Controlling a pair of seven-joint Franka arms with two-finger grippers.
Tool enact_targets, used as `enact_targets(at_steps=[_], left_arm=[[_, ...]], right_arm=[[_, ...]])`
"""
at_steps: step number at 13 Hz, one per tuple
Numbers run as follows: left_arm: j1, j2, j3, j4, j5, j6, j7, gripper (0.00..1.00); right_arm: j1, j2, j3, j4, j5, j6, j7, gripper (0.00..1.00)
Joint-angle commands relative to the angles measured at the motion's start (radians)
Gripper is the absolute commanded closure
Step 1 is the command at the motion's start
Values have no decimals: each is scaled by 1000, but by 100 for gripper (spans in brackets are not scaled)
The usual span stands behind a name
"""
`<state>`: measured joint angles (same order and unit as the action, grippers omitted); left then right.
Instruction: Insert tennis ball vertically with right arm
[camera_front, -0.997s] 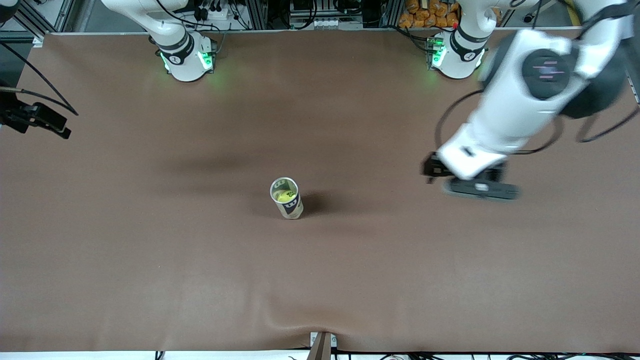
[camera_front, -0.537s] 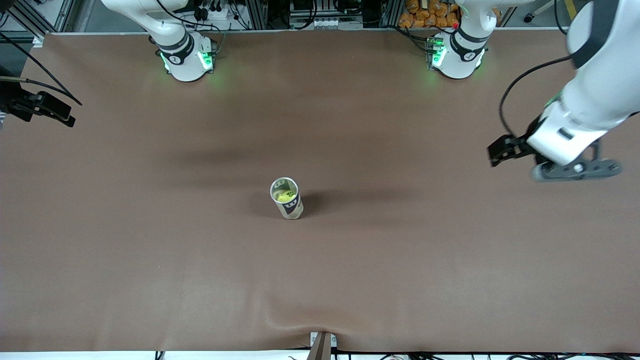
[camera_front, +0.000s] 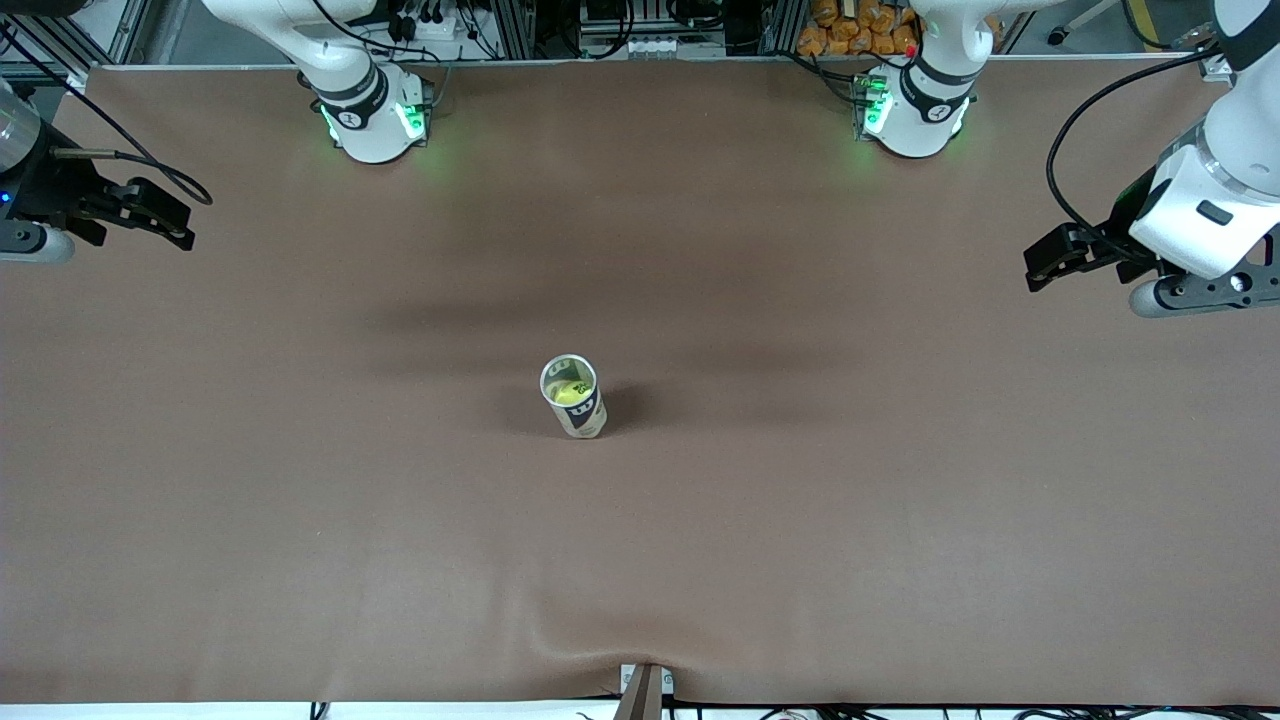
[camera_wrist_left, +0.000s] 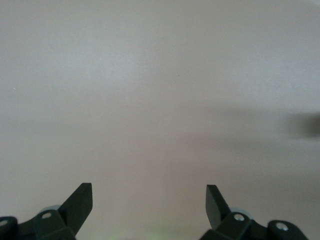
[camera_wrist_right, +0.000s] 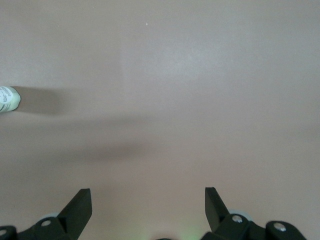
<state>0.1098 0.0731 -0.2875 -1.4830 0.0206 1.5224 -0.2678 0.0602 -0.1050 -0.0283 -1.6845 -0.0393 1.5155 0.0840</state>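
Note:
A tennis ball can (camera_front: 580, 412) stands upright in the middle of the table with its mouth open. A yellow tennis ball (camera_front: 570, 393) sits inside it. My right gripper (camera_front: 22, 242) hangs over the table edge at the right arm's end, well away from the can. In the right wrist view it (camera_wrist_right: 148, 197) is open and empty over bare mat, and the can (camera_wrist_right: 7, 99) shows at the frame's edge. My left gripper (camera_front: 1195, 292) is over the left arm's end of the table. In the left wrist view it (camera_wrist_left: 149, 192) is open and empty.
The brown mat (camera_front: 800, 520) covers the whole table. Both arm bases (camera_front: 375, 115) (camera_front: 910, 110) stand along the edge farthest from the front camera. A small bracket (camera_front: 645, 690) sits at the nearest edge.
My left arm has swung away from the can toward its own end of the table. My right gripper has shifted slightly inward. The can and ball have not moved.

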Motion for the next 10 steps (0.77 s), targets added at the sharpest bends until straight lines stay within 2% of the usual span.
enact_targets(at_steps=[1,3,7,10], left_arm=[[31,-27,-4,-19,-28,-13,34,0],[48,-32,2,-22,-31,-13,99,0],[-93,-93,167,-106,-31,-5,151,0],[-107,-153,186,-164,-31,7,164,0]], right_arm=[[-19,-21,2,-7,-5,-64,3,0],[-16,-15,7,-4,-5,-81,3,0],[-19,22,11,58,-4,-103,5,0],[-16,28,7,62,-4,-101,5,0]])
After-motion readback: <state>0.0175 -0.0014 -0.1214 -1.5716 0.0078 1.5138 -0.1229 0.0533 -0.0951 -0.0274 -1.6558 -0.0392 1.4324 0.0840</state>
